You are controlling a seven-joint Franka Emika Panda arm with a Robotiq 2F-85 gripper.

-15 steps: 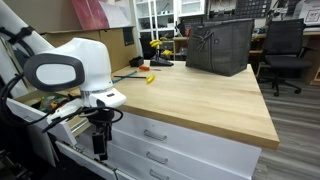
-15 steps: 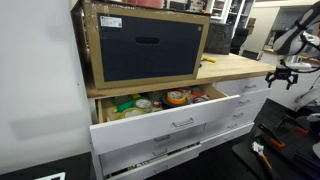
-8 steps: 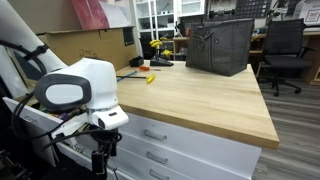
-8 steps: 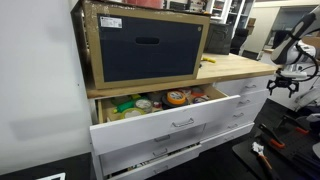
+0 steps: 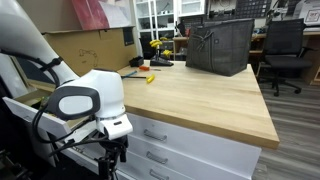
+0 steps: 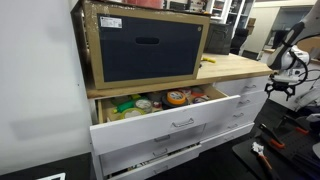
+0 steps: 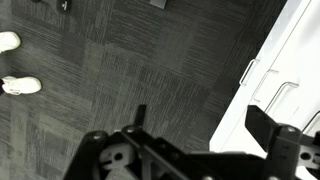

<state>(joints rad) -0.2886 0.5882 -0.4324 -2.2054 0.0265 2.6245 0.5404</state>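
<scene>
- The jaws hang from the white robot arm (image 5: 85, 100) out in front of the long front edge of the light wooden table (image 5: 200, 95). They sit below the level of its top and point down at the dark grey carpet floor (image 7: 120, 70).
- The wrist view shows bare carpet across a wide gap between them, so the jaws look spread and hold nothing.
- Nearest to them are the white drawer fronts with slim metal bar handles (image 5: 158, 140), stacked under the table's front edge. In the wrist view these fronts fill the right side (image 7: 292, 45), just beside the jaws but not touching.
- The drawers therefore lie sideways from the jaws, not beneath them. Each handle's long axis runs level, parallel to the table's front edge, while the jaws face the floor.
- In an exterior view, the pulled-out top drawer (image 6: 165, 105), full of rolls of tape and other things, sits under the dark box-shaped bin (image 6: 145, 50) at the far end of the front edge, well apart from the jaws.
- A pair of white shoes (image 7: 15, 85) stands at the left edge of the wrist view, on the side away from the drawers.
</scene>
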